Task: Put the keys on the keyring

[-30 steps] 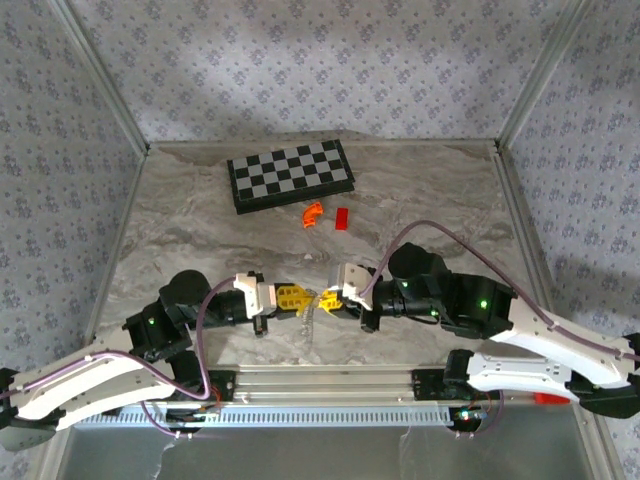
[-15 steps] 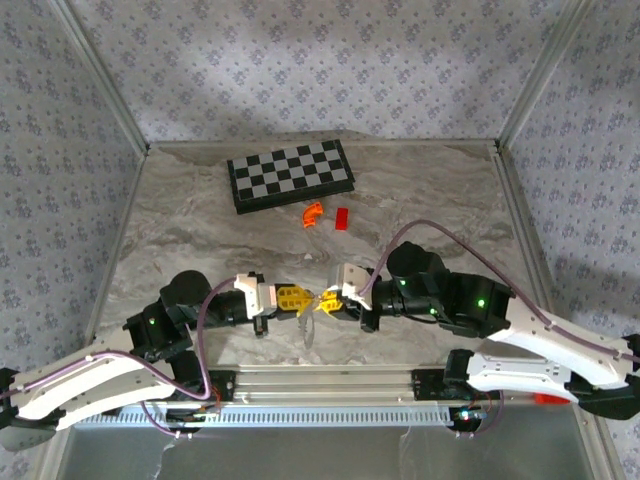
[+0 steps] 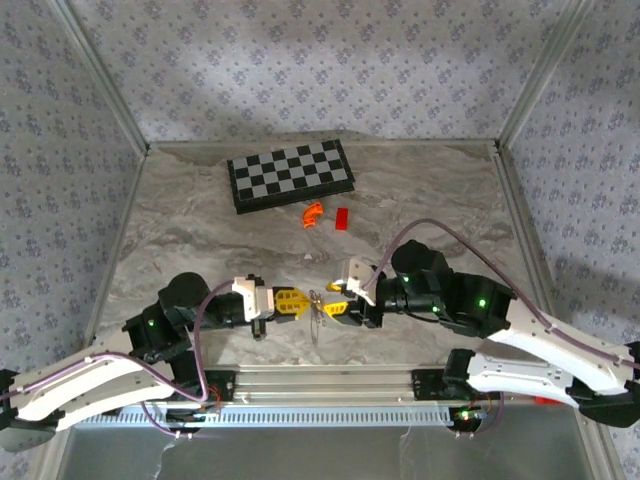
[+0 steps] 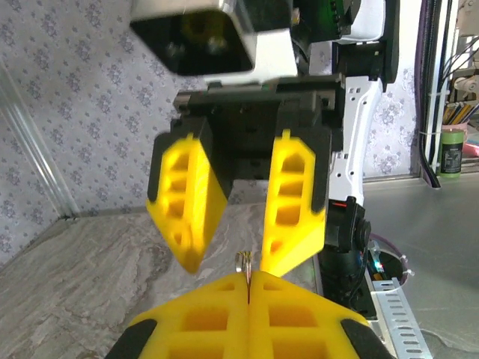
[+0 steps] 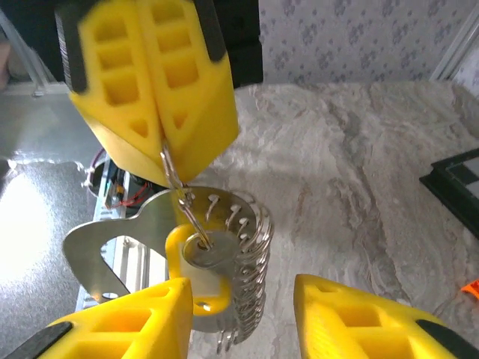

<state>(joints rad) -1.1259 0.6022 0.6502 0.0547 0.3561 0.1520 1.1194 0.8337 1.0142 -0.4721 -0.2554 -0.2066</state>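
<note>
My left gripper (image 3: 303, 302) is shut on the thin wire ring of the keyring (image 4: 245, 262), holding it high above the table near the front edge. In the right wrist view the keyring (image 5: 112, 232) hangs below the left gripper's fingers (image 5: 150, 82) as a flat silvery tag with a coiled chain (image 5: 254, 277). The key (image 5: 200, 254), with a silver head in a yellow plastic rim, hangs on the ring, whose wire passes through its hole. My right gripper (image 3: 332, 302) faces the left one and is open, its fingers (image 5: 127, 321) on either side of the hanging key and not touching it.
A black-and-white checkerboard (image 3: 290, 175) lies at the back of the marble table (image 3: 450, 190). An orange curved piece (image 3: 313, 214) and a red block (image 3: 342, 218) sit just in front of it. The metal rail (image 3: 330, 385) runs along the near edge, right below both grippers.
The right gripper, shut on the key at the ring earlier, has opened and drawn back slightly right. The key now hangs from the ring. The left gripper has kept its hold.
</note>
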